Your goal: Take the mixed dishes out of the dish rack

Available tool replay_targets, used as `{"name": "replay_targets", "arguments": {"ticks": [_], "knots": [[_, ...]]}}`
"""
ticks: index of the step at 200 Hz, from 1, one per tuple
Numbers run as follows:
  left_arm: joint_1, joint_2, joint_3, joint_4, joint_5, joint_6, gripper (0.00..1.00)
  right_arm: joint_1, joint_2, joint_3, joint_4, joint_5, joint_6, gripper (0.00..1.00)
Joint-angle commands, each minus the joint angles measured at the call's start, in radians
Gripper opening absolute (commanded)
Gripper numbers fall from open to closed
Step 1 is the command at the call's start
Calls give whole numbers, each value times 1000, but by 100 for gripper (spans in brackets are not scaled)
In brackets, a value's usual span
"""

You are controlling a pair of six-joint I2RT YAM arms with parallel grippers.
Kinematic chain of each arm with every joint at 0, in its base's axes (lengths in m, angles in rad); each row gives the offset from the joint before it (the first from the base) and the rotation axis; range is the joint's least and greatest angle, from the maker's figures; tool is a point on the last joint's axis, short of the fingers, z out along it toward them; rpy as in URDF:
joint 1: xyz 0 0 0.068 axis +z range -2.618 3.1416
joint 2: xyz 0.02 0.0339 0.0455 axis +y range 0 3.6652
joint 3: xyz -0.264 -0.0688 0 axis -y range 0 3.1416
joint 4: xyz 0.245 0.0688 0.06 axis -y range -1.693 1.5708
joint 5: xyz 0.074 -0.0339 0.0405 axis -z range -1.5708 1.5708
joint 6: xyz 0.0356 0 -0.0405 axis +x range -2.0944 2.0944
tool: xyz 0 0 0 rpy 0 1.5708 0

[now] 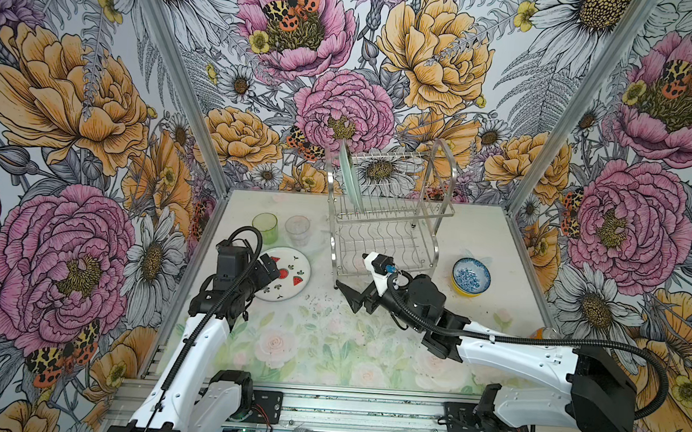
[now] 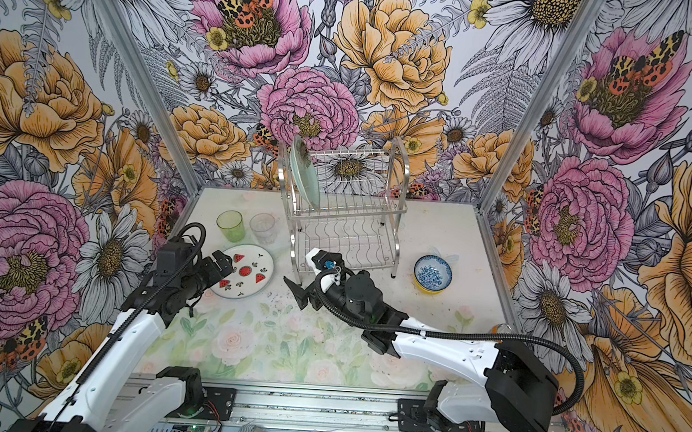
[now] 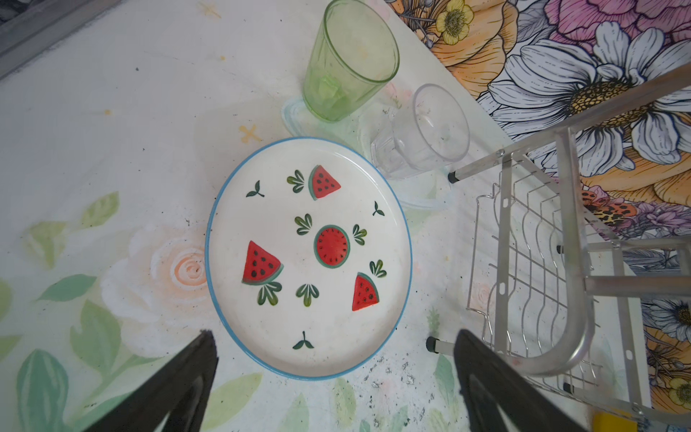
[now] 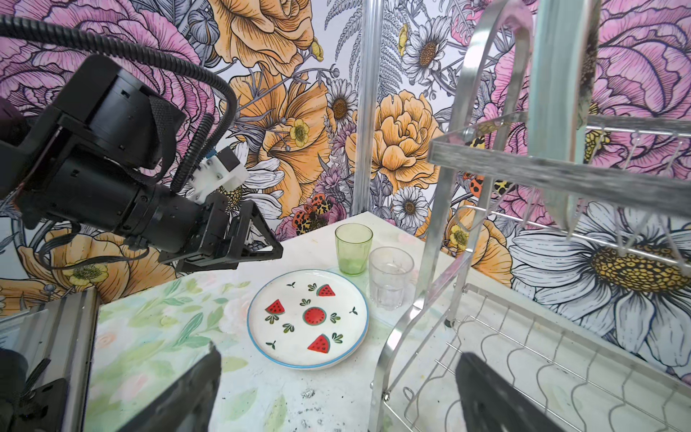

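The chrome dish rack point(image 1: 331, 224) point(image 2: 292, 238) stands at the back of the table. One pale green glass plate point(image 1: 351, 175) point(image 2: 305, 172) is upright in its top tier, and the lower shelf is bare. On the table left of the rack lie a watermelon-patterned plate point(image 1: 289, 284) point(image 3: 310, 258) point(image 4: 308, 318), a green tumbler point(image 1: 265, 228) and a clear tumbler point(image 1: 297, 230). A blue-and-white bowl point(image 1: 472, 274) sits inside a yellow bowl point(image 1: 466, 292) at the right. My left gripper point(image 1: 270, 271) point(image 3: 334, 336) hovers open over the plate's near edge. My right gripper point(image 1: 353, 299) point(image 4: 338, 353) is open and empty at the rack's front left foot.
Aluminium frame posts and flowered walls close in the table point(image 1: 326, 349) on three sides. An orange object point(image 1: 538, 334) shows partly behind my right arm at the table's right edge. Dark crumbs point(image 1: 321, 303) are scattered in front of the rack.
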Motion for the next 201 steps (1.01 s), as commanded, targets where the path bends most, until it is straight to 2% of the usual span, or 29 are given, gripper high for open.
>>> {"name": "replay_targets", "arguments": {"ticks": [1, 20, 41, 62, 95, 140, 201], "knots": [[-14, -37, 40, 23, -34, 29, 99, 2, -70, -20, 24, 21, -3, 99], [-17, -61, 45, 29, -34, 29, 99, -6, -107, -14, -15, 80, -9, 100], [-22, -81, 47, 51, -35, 28, 99, -8, -147, -12, -42, 66, -32, 99], [-30, -85, 45, 78, -32, 29, 99, -9, -170, 14, -79, 103, -32, 99], [-39, -74, 32, 138, 13, 5, 99, -24, -170, 85, -145, 113, -38, 99], [-82, -91, -4, 243, 52, 5, 99, -70, -110, 232, -245, 109, -47, 99], [-96, -200, -89, 337, 71, 6, 99, -108, 49, 439, -293, 140, -71, 97]]}}
